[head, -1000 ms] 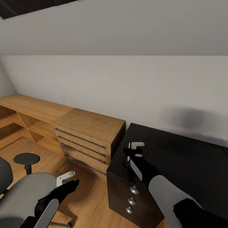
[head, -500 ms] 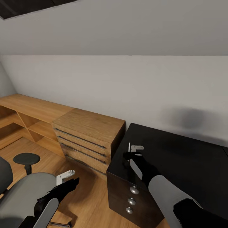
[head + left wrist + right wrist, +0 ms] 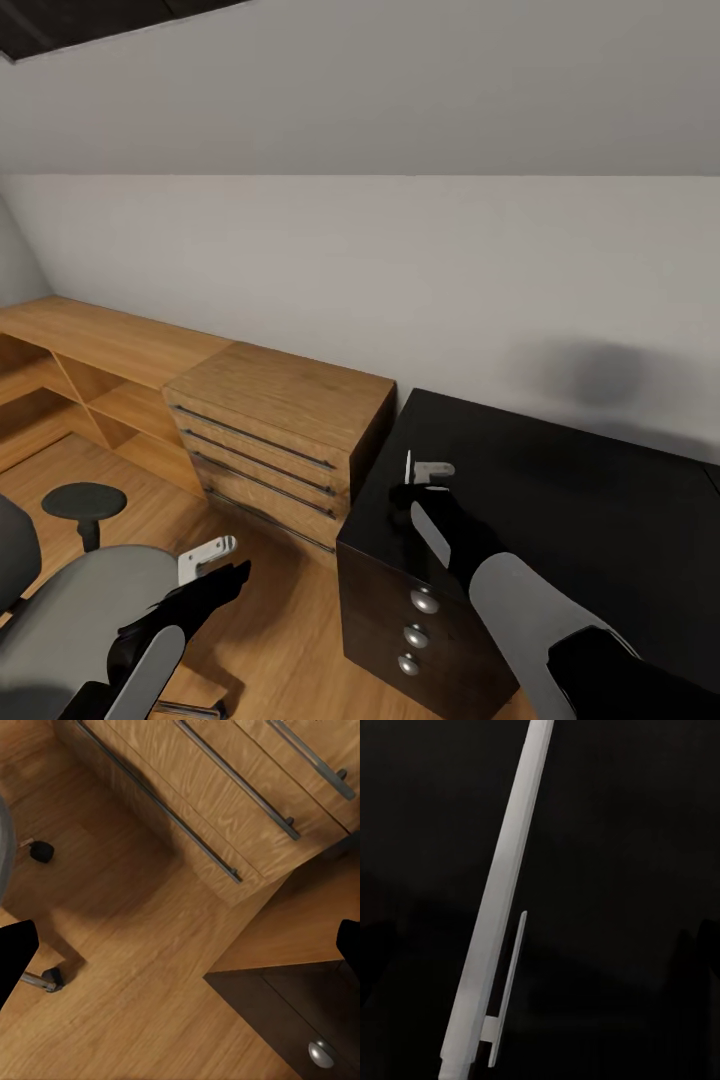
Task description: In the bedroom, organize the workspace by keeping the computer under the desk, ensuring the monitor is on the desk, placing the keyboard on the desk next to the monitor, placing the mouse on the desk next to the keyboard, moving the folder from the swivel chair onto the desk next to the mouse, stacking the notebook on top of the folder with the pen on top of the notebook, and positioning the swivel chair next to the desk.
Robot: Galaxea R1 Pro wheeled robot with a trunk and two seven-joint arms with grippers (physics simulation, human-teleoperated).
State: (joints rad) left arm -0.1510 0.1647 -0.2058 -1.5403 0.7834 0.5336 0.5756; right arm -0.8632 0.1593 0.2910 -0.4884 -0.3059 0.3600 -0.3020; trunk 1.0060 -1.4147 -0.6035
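Right gripper: over the near corner of the desk, jaws open above the pen, which lies flat. Right wrist view: the pen in close-up, white barrel with clip, against the glossy black top.

Left gripper: low, beside the swivel chair; jaws spread, empty. Left wrist view: chair castors, plank floor, wood cabinet drawers, silver drawer knob.

Room: sloped grey ceiling, plain pale wall.
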